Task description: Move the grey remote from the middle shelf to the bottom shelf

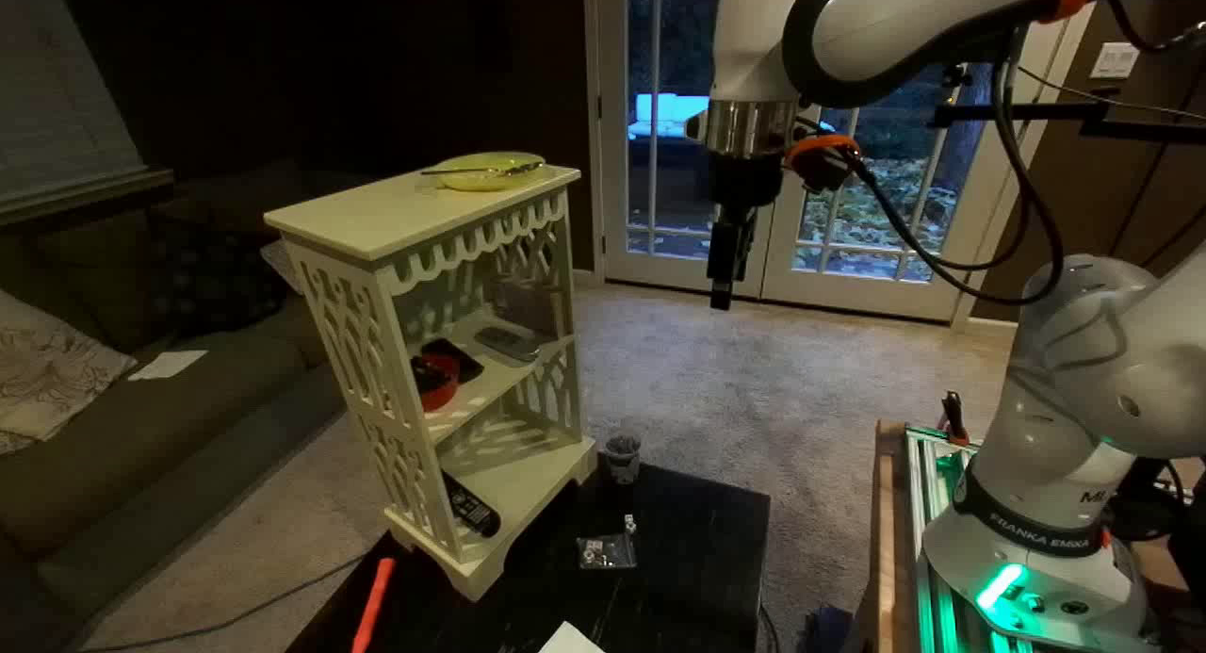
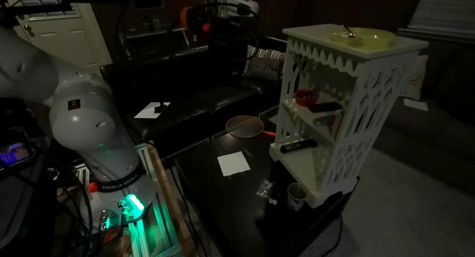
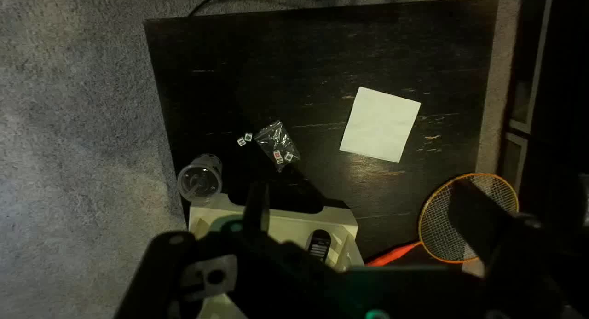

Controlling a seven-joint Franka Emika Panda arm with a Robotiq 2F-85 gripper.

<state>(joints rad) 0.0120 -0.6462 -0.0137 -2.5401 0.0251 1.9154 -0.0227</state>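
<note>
The grey remote (image 1: 509, 343) lies on the middle shelf (image 1: 492, 385) of the cream-white stand, toward one end; it also shows dimly in an exterior view (image 2: 326, 121). The bottom shelf (image 1: 516, 472) bears a black remote (image 1: 471, 507) at its other end. In the wrist view the bottom shelf (image 3: 289, 223) and black remote (image 3: 319, 245) show partly behind the gripper; the grey remote is hidden there. My gripper (image 1: 723, 293) hangs pointing down in the air, apart from the stand. In the wrist view its fingers (image 3: 361, 194) are wide apart with nothing between them.
A red bowl (image 1: 440, 382) and a dark flat object (image 1: 452, 359) share the middle shelf. A yellow-green dish (image 1: 490, 171) sits on the stand's top. The black table (image 3: 322, 56) bears a cup (image 3: 200, 178), plastic bag (image 3: 278, 146), paper (image 3: 381, 124) and racket (image 3: 428, 217).
</note>
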